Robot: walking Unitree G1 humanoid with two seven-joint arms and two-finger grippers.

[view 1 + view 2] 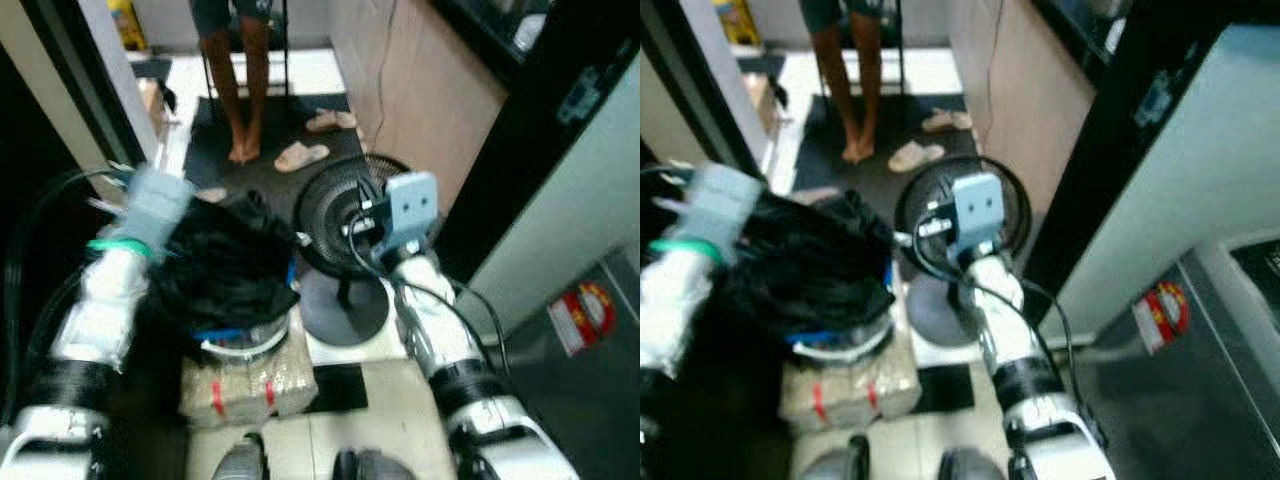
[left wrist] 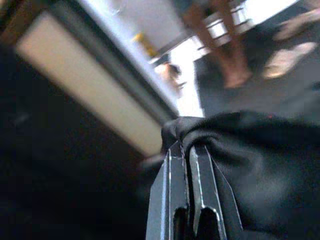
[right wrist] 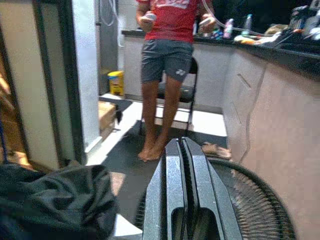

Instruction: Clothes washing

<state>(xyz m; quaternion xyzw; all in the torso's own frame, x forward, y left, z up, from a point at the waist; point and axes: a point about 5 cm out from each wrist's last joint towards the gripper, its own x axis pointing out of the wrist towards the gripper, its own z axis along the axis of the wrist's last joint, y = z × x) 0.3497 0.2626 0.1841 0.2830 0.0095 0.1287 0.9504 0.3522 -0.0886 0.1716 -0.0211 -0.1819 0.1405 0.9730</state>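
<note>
Dark laundry gripped for the washer

The left hand (image 2: pixel 182 165) is pinched tight on the black garment (image 1: pixel 225 265) heaped in the basket (image 1: pixel 245 345); the right hand (image 3: pixel 182 165), closed and empty, hovers by the fan (image 1: pixel 335 210). Best lift slowly, freeing trailing folds.

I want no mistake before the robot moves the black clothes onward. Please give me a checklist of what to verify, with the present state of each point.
1. Left gripper shut on the black clothes: ok, fingers pinch a fold.
2. Clothes lifted out of the white basket: cannot tell, the bundle covers it.
3. Right gripper shut and empty: ok.
4. Right gripper apart from the floor fan: cannot tell, it hovers close above it.
5. Way ahead open: not ok, a person stands there and sandals lie on the floor.
</note>
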